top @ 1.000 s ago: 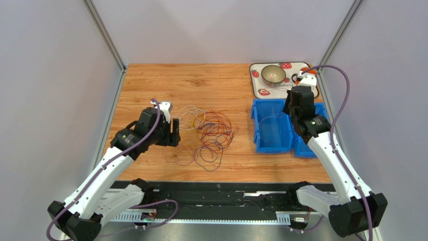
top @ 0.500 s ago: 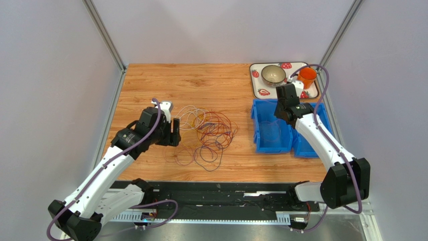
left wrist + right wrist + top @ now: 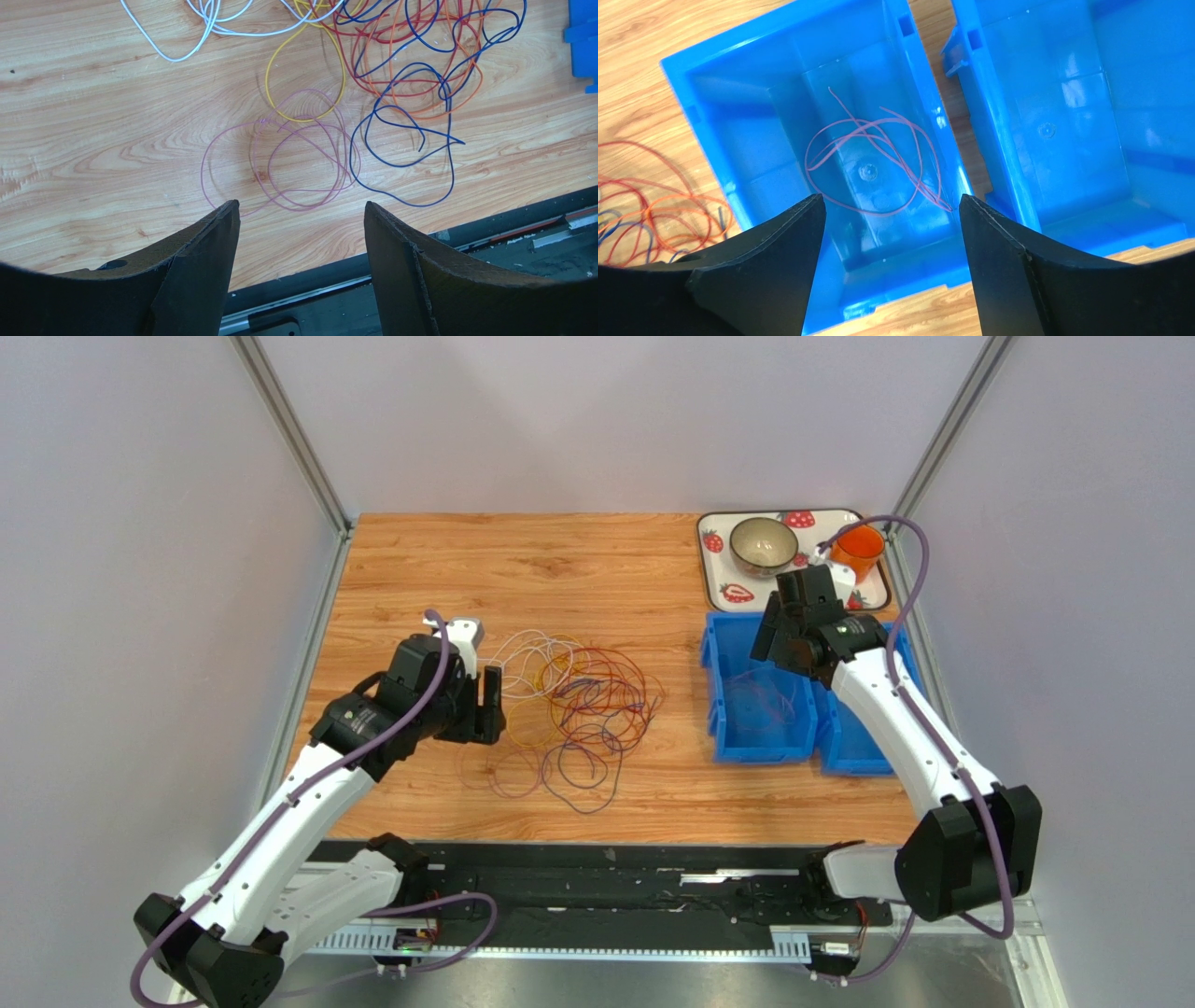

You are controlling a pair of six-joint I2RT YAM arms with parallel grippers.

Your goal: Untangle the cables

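Note:
The cables (image 3: 582, 707) lie in a loose tangle on the wooden table: white (image 3: 203, 28), yellow (image 3: 270, 77), red and orange (image 3: 400, 42), blue (image 3: 407, 140) and pale purple (image 3: 281, 164) loops. My left gripper (image 3: 491, 703) (image 3: 300, 206) stands open just left of the tangle, with nothing between its fingers. One pink cable (image 3: 871, 164) (image 3: 765, 703) lies apart, coiled on the floor of the left blue bin (image 3: 713, 686) (image 3: 682, 70). My right gripper (image 3: 783, 633) (image 3: 891, 199) hangs open above that bin, holding nothing.
A second blue bin (image 3: 859, 749) (image 3: 1088, 105) stands against the first on its right. Behind them a strawberry-patterned tray (image 3: 718, 591) carries a bowl (image 3: 765, 543) and an orange cup (image 3: 859, 549). The black rail (image 3: 421, 245) runs along the table's near edge.
My right gripper has opened and let go of the pink cable, which now rests in the left bin. The right arm moved lower over the bin. The left arm has not moved.

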